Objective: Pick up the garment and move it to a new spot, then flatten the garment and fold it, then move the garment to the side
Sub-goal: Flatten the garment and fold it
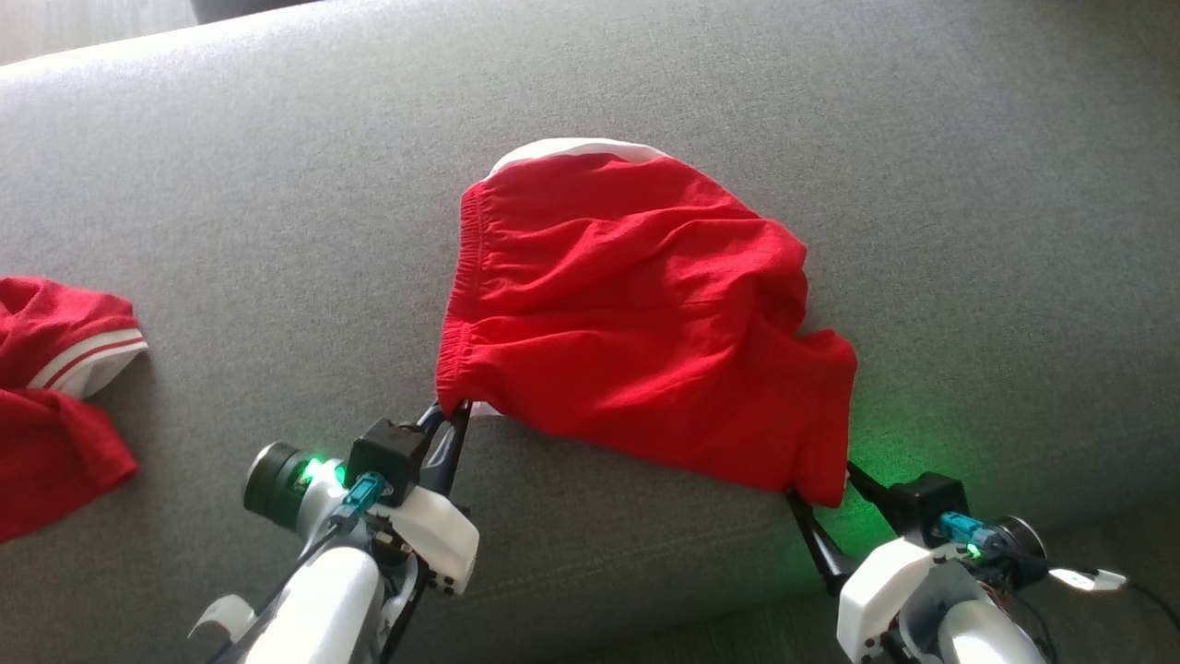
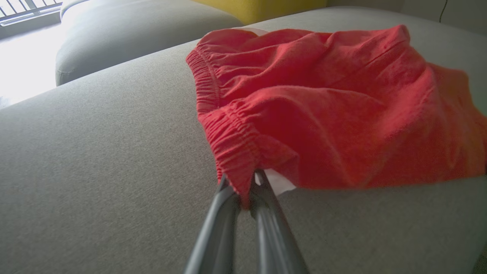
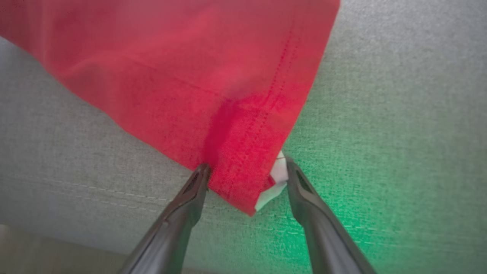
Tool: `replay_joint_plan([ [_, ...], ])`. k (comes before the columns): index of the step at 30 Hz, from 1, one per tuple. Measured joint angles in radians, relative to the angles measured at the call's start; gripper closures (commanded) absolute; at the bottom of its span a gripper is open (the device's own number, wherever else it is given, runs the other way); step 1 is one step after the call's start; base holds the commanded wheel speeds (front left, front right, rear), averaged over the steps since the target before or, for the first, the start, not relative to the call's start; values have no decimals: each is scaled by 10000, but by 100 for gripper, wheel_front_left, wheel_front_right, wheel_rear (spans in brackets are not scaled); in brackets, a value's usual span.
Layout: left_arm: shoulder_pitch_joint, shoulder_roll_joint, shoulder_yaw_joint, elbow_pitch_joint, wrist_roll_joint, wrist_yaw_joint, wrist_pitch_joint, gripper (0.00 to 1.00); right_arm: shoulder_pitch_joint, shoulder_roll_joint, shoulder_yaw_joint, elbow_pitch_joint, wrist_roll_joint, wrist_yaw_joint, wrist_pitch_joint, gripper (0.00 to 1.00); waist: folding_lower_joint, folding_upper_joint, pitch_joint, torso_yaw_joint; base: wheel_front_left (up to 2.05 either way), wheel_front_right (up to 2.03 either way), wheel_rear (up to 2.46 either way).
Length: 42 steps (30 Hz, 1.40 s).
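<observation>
Garment (image 1: 636, 314) pinched in left end effector (image 2: 241, 182), seemingly touching right end effector (image 3: 247, 163).

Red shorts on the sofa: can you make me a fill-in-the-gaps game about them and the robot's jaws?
The red cotton shorts lie on a ___ fabric sofa.
The left jaws are ___ on the shorts' gathered waistband.
The right jaws stand ___, with the hem corner between them.
Another red garment with white-striped trim lies on the robot's ___.
Missing words: grey, shut, open, left.
</observation>
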<state>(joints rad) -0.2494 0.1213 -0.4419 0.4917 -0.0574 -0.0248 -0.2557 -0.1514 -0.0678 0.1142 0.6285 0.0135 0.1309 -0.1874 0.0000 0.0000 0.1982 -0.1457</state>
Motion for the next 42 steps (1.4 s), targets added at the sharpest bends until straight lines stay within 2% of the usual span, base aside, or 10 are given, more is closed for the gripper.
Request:
replay_joint_plan([
  [3, 1, 0, -4, 25, 0, 0, 0, 100, 0, -2, 27, 10, -184, 0, 38, 0, 0, 0, -21, -15, 0, 0, 0],
  [4, 1, 0, -4, 25, 0, 0, 0, 100, 0, -2, 27, 10, -184, 0, 38, 30, 0, 0, -21, -15, 0, 0, 0],
  [5, 1, 0, -8, 40, 0, 0, 0, 100, 0, -2, 46, 12, -203, 0, 82, 84, 0, 0, -31, -15, 0, 0, 0],
  [6, 1, 0, -12, 58, 0, -2, 0, 100, -1, -2, 90, 17, -228, 0, 117, 100, 0, 0, -44, -12, 0, 0, 0],
  [10, 1, 0, -17, 153, -69, -2, 0, 100, 8, 0, 305, 77, -221, 0, 313, 100, 0, 0, -123, 3, 0, 0, 0],
  [14, 3, 8, 21, 71, -142, 0, 0, 100, 76, 2, 359, -130, 380, 0, 516, 100, 0, 0, -270, 19, 0, 0, 0],
  [22, -12, 359, 360, -667, -453, -31, 0, 100, -61, -297, 571, -2437, 2579, 0, 1175, 100, 0, 0, -666, 25, 0, 0, 0],
  [27, -190, 625, 405, -1114, -683, -307, 412, 100, -494, -608, 431, -3923, 3779, 0, 1833, 100, 0, 0, -967, 54, 0, 0, 0],
  [34, -732, 650, 901, -2274, -2257, -811, 1511, 100, -1413, -516, -203, -4913, 5590, 0, 2903, 100, 0, 0, -1433, 103, 0, 0, 0],
  [42, -1044, 669, 1720, -3856, -3845, -807, 2706, 100, -2173, -50, -1296, -5196, 6268, 0, 3534, 100, 0, 0, -1724, 235, 0, 0, 0],
])
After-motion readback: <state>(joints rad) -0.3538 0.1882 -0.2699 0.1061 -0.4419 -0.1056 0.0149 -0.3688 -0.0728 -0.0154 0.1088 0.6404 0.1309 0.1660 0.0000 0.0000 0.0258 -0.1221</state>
